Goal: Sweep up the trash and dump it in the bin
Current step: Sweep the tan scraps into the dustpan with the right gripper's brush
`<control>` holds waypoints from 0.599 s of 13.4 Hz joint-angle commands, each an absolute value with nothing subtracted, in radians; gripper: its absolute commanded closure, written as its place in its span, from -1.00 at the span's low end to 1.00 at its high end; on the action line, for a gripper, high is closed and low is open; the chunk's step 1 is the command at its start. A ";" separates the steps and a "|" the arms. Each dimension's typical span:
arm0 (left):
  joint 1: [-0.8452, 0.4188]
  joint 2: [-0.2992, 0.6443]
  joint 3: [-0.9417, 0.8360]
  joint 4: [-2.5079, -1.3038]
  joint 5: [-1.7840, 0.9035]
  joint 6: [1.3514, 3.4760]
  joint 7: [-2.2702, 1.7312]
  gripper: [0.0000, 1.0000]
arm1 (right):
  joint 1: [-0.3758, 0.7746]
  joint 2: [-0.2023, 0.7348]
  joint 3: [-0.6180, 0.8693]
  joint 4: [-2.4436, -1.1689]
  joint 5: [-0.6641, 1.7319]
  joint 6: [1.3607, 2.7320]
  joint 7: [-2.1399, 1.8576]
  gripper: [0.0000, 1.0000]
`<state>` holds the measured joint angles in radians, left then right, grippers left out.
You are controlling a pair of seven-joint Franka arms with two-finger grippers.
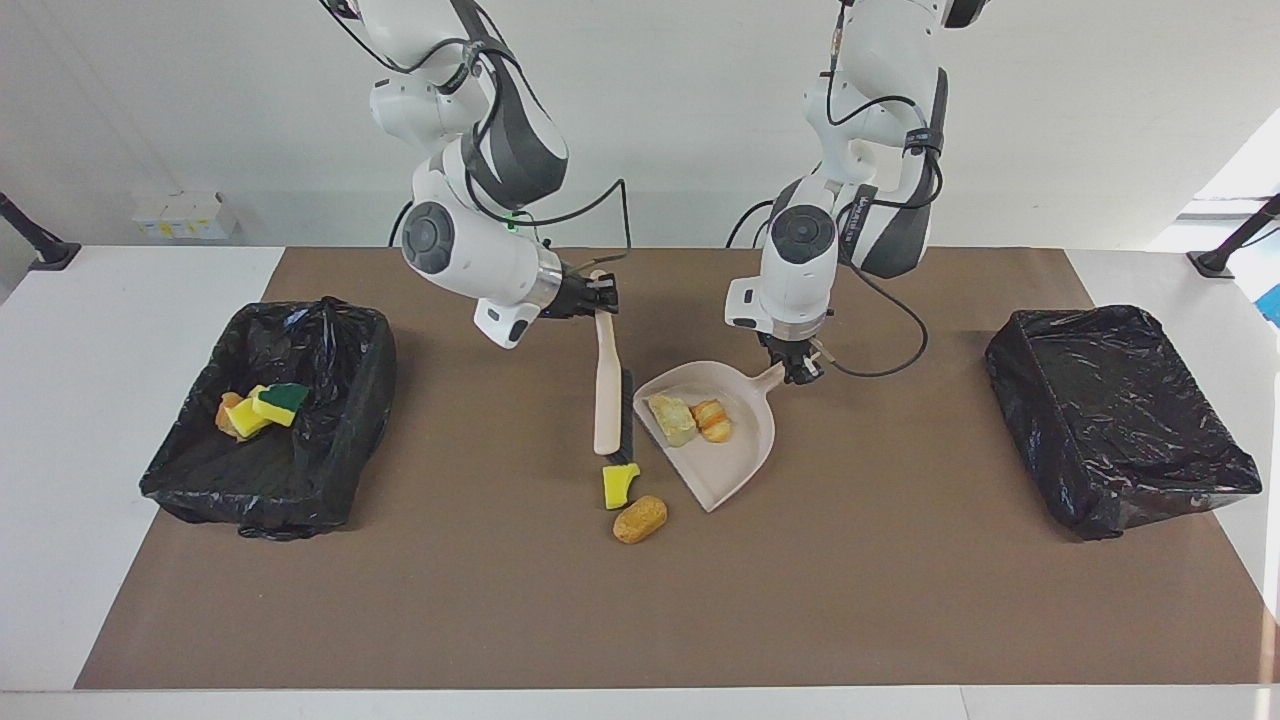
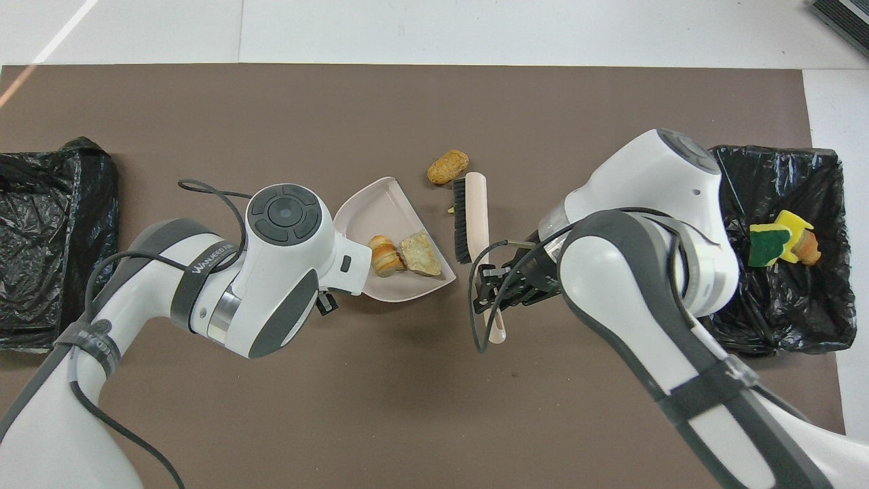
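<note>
Brush [image 1: 607, 385] hangs from the right gripper [image 1: 600, 296], which is clenched on the upper end of its handle over the middle of the brown mat [image 1: 900, 600]; bristle head points down toward a yellow sponge piece [image 1: 619, 485] lying just under its tip. In the overhead view the brush covers that piece almost wholly. An orange-brown lump [image 1: 640, 519] sits on the mat just beside the sponge piece, a little farther from the robots.

Left gripper [image 1: 797, 372] is clamped on the handle of the beige dustpan [image 1: 735, 465], which lies beside the brush toward the left arm's end, open mouth facing the brush and the loose scraps. Whether the pan's lip touches the mat I cannot tell. Inside the pan, two scraps side by side: a pale beige chunk [image 1: 672, 419] and a striped orange bread-like lump [image 1: 712, 420].

Bin lined with black plastic [image 1: 268, 420] at the right arm's end of the table holds more trash: a green-backed yellow sponge [image 1: 279, 401], another yellow piece [image 1: 244, 418] and an orange lump [image 1: 227, 410] bunched together. A second black-lined bin [image 1: 1115, 415] stands at the left arm's end; its inside is not readable from either view
</note>
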<state>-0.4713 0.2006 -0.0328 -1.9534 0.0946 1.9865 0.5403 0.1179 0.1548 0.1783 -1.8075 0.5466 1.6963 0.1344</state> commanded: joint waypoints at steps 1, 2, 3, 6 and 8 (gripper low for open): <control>-0.462 0.213 -0.035 -1.937 0.112 1.997 0.526 1.00 | 0.136 0.150 0.192 -1.812 0.240 1.751 0.086 1.00; -0.462 0.213 -0.035 -1.937 0.112 1.994 0.526 1.00 | 0.155 0.167 0.193 -1.810 0.148 1.762 0.075 1.00; -0.462 0.213 -0.035 -1.936 0.112 1.993 0.526 1.00 | 0.166 0.181 0.192 -1.804 0.094 1.767 0.036 1.00; -0.459 0.215 -0.035 -1.928 0.113 1.980 0.528 1.00 | 0.164 0.312 0.193 -1.690 -0.127 1.779 -0.154 1.00; -0.459 0.216 -0.035 -1.924 0.118 1.977 0.528 1.00 | 0.176 0.417 0.195 -1.603 -0.262 1.779 -0.295 1.00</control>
<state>-0.4651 0.2024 -0.0331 -1.9516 0.0957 1.9880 0.5403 0.1767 0.2903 0.1872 -1.7343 -0.1603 1.7904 -0.1726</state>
